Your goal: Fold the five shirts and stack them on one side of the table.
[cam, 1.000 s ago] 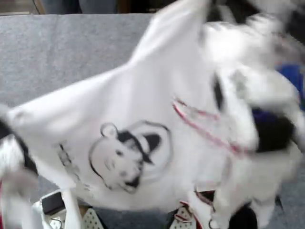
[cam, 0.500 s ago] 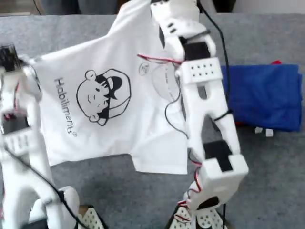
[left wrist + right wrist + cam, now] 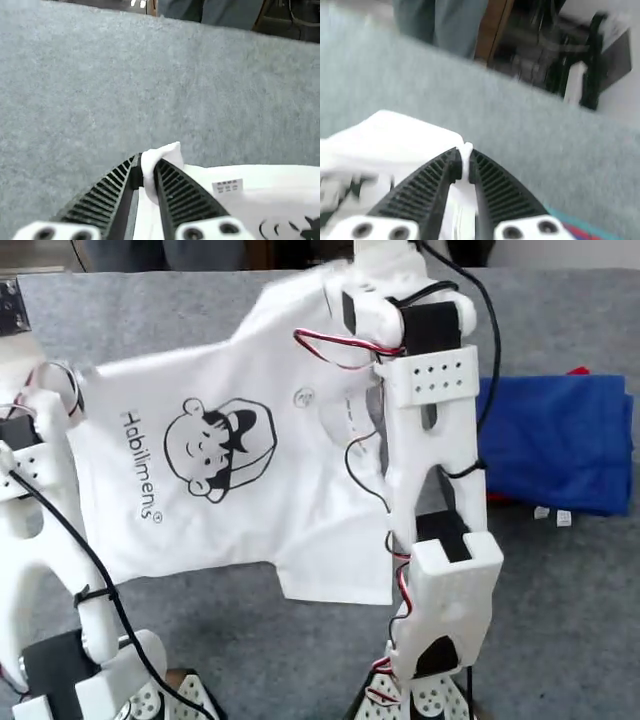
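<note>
A white shirt (image 3: 230, 480) with a black cartoon print lies partly on the grey table, print up. My left gripper (image 3: 147, 172) is shut on a pinch of the white shirt (image 3: 165, 155) at its left corner; that arm (image 3: 40, 540) stands along the table's left side. My right gripper (image 3: 464, 162) is shut on the white shirt (image 3: 395, 135) at its far edge, under the arm (image 3: 425, 440) that crosses the shirt's right part. A folded blue shirt (image 3: 555, 440) lies at the right, with red cloth under it.
Grey cloth covers the table (image 3: 560, 620), with bare room in front of the white shirt and at the far left (image 3: 150, 310). Dark furniture (image 3: 555, 55) stands behind the table's far edge.
The white shirt was up in the air and swinging a second ago; its near part now lies on the table, with its far edge still held up. Both arms came down with it and are still moving fast.
</note>
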Motion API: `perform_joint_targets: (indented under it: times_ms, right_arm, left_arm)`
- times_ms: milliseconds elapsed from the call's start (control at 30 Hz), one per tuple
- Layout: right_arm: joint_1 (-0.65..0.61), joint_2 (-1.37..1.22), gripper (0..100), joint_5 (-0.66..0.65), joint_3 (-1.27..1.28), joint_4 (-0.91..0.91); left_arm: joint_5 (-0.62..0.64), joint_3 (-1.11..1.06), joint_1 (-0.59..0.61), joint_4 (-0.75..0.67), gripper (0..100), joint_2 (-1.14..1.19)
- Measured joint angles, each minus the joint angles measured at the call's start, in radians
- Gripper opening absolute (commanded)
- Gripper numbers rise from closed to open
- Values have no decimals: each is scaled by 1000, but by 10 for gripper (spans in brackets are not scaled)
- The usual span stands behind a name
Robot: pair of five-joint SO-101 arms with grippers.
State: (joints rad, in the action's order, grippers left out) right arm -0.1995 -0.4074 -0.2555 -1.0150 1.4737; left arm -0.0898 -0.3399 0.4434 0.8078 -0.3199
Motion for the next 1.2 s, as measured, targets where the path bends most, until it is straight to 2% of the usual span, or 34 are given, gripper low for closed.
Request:
perform_joint_targets:
  times_ms: [167,300,400,633,900,1000,1200]
  right_arm:
    - [2,0,13,-74,-17,255]
    - [-2,17,13,-120,84,281]
    - [-25,89,13,-164,264,281]
    - [9,293,13,-176,781,97]
    - [12,568,13,-181,1361,-169]
    - [12,671,13,-180,1514,-232]
    - [14,839,13,-180,1709,-275]
  left_arm:
    - [0,-9,0,206,30,0]
    - [0,-21,-17,361,30,6]
    - [0,-106,-57,358,29,11]
    - [-9,-304,-86,316,29,11]
    - [-92,-322,2,313,29,11]
    - [-121,-333,38,313,29,11]
    - [-158,-431,38,311,29,11]
